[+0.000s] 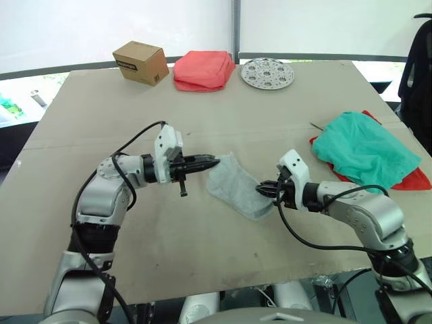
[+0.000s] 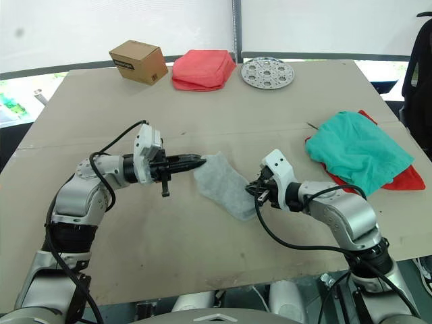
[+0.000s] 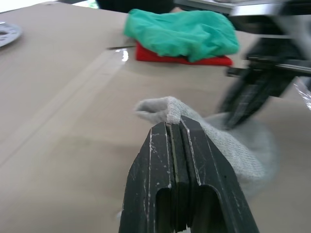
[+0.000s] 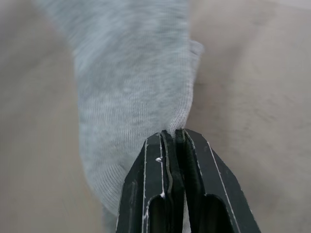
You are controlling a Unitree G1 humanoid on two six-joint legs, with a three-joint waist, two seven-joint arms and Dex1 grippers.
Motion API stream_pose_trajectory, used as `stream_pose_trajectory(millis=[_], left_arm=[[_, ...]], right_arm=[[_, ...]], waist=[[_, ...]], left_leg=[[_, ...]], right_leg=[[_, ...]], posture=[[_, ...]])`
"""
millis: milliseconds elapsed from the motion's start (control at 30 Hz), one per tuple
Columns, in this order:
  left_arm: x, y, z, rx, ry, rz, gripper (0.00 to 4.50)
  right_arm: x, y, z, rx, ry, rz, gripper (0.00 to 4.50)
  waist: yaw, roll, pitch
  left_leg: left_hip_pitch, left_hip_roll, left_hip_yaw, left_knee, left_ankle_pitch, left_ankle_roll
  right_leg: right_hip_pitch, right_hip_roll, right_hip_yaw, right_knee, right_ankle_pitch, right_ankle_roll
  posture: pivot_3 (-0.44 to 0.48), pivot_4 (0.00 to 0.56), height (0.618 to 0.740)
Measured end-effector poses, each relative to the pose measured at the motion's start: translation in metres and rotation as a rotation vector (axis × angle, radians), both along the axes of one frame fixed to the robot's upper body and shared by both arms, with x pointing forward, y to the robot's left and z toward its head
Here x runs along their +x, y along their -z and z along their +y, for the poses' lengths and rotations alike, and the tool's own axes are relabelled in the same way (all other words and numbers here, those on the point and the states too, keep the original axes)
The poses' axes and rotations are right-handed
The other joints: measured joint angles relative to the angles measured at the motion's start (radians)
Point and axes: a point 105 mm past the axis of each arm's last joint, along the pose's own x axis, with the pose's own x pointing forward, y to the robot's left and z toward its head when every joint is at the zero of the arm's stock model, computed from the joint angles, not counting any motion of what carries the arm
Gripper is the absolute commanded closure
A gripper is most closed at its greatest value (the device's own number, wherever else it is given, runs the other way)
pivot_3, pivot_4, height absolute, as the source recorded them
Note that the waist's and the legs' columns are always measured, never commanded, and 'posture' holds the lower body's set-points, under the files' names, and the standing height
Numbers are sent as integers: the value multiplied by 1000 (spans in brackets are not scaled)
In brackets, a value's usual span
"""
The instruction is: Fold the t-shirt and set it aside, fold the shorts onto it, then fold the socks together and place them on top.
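Right now the grey socks (image 1: pixel 237 187) are held up near the middle of the head view, above the brown table (image 1: pixel 202 121). The left gripper (image 1: pixel 210 162) has its two black fingers pressed tight on one end of the socks. The right gripper (image 1: pixel 263 190) pinches the other end, fingers closed on the cloth. In the right wrist view the fingers (image 4: pixel 167 194) sit together with grey sock edge caught between them.

Over on the right side of the frame, the green shorts (image 1: pixel 364 150) rest on top of the red t-shirt (image 1: pixel 413 179), which peeks out from under them.

Along the top of the frame sit a small cardboard box (image 1: pixel 140 63), a folded pink cloth (image 1: pixel 202 69) and a round metal plate with holes (image 1: pixel 267 72).
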Motion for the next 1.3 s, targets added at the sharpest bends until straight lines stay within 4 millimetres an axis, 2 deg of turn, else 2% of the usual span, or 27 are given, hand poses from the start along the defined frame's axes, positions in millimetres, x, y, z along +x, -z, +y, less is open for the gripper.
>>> stream_pose_trajectory(millis=[133,300,433,567,600,733,833,933,1000,1133,1200,1300], left_arm=[[0,1,-1,-31,1,127,4500],[-6,10,4,-3,10,206,4500],[-9,32,-2,78,16,193,4500],[-4,50,-17,119,21,169,4500],[-2,60,-20,142,13,172,4500],[5,70,-21,173,-18,154,4500],[8,82,-12,221,-52,155,3417],[7,84,-4,227,-63,168,1914],[5,81,5,188,-98,194,1036],[2,60,25,66,-165,221,1036],[-3,43,40,1,-200,226,1036],[-9,39,48,-26,-223,239,1036]], right_arm=[[-16,-5,3,23,-51,39,4426],[-18,-1,-1,-4,-45,62,4426],[-5,14,-18,-87,53,67,4426],[-6,33,-22,-139,68,105,4426],[-7,35,-22,-142,64,106,4426],[-7,36,-21,-155,56,94,4426],[-3,38,-23,-179,63,56,3424],[2,38,-26,-207,65,19,1948],[4,38,-24,-226,47,-10,1930],[6,32,-20,-185,32,11,1930],[9,10,-17,-103,22,2,1930],[9,-12,-12,-80,-7,-78,1930]], waist=[[-3,0,0],[-3,0,0],[4,0,0],[5,0,0],[3,0,0],[1,0,0],[0,0,-1],[-1,-1,-1],[-2,-1,-1],[-3,-1,-1],[-3,0,0],[1,0,0]], left_leg=[[0,0,0,0,0,0],[0,0,0,0,0,0],[0,-1,1,0,0,0],[0,-1,1,1,0,0],[0,-1,1,1,0,0],[0,0,0,1,0,0],[0,0,1,1,0,0],[1,0,1,1,0,0],[1,0,1,1,0,0],[0,1,1,1,0,0],[0,2,0,1,0,0],[0,2,0,1,0,0]], right_leg=[[0,0,0,0,0,0],[0,1,0,0,0,0],[0,0,1,0,0,0],[0,0,1,0,0,0],[0,0,1,0,0,0],[0,0,1,0,0,0],[0,0,1,0,0,0],[0,0,1,0,0,0],[0,0,1,0,0,0],[0,0,1,0,0,0],[0,0,1,0,0,0],[0,0,0,0,0,0]], posture=[[0,150,740],[0,150,740],[0,150,740],[0,150,740],[0,150,740],[0,150,740],[0,150,740],[0,150,740],[0,150,740],[0,150,740],[0,150,740],[0,150,740]])
